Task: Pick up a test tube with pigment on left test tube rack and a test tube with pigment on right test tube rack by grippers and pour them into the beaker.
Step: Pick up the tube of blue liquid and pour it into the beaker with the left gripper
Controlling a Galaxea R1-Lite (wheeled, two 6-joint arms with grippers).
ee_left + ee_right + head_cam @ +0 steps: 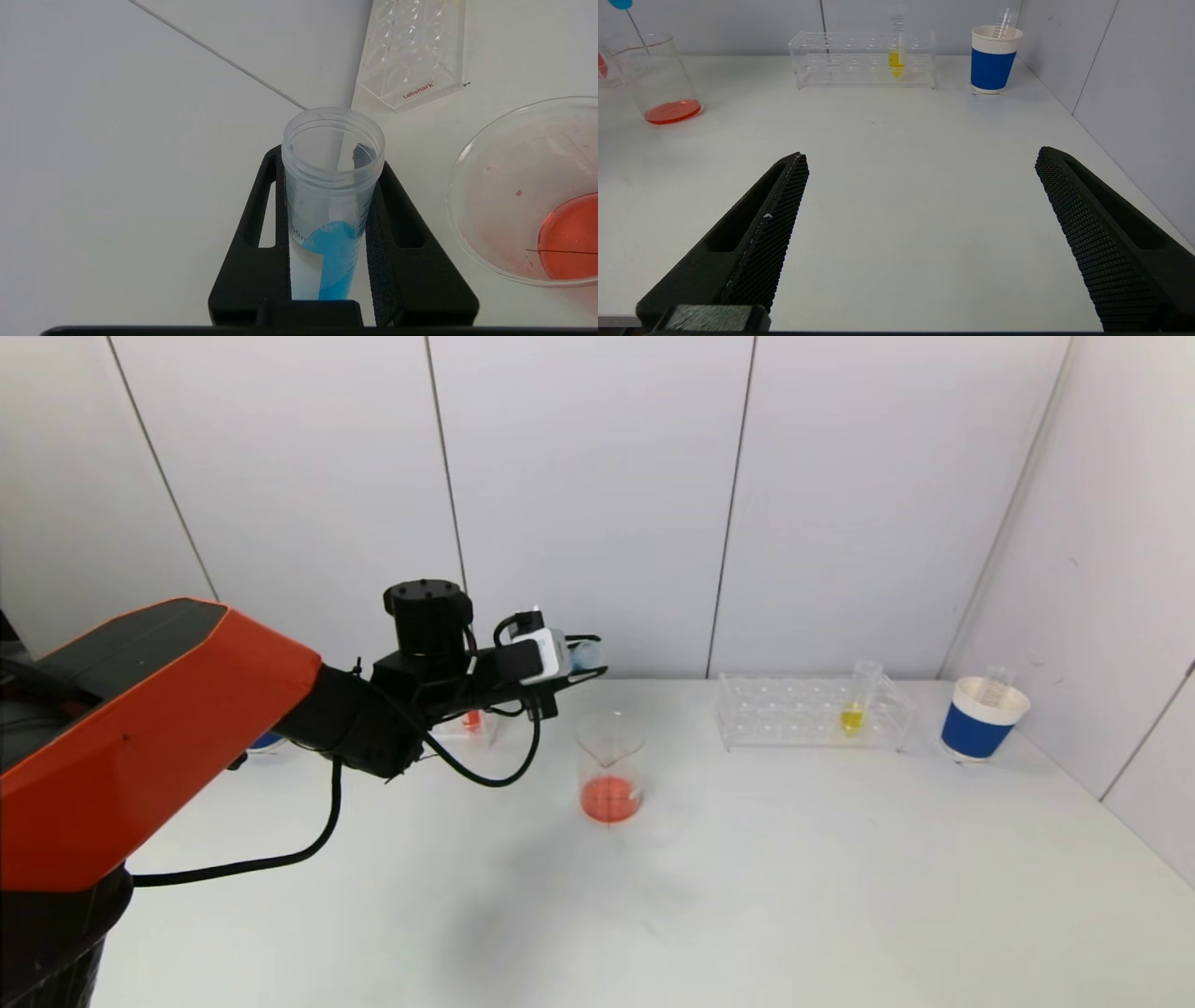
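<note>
Beaker [611, 767]: clear, glossy glass. Right test tube rack [810, 712]: transparent, smooth plastic. Held test tube [332, 186]: frosted translucent plastic, threaded rim. Left gripper [329, 154]: matt black plastic, rough textured pads. Right gripper [922, 161]: matt black, honeycomb-textured pads. Cup [985, 719]: matt paper. Table [794, 877]: smooth, faintly sheened white.

A blue-and-white paper cup [988, 718] stands far right on the white table [747, 896], with a clear empty tube [997, 678] leaning inside it.
</note>
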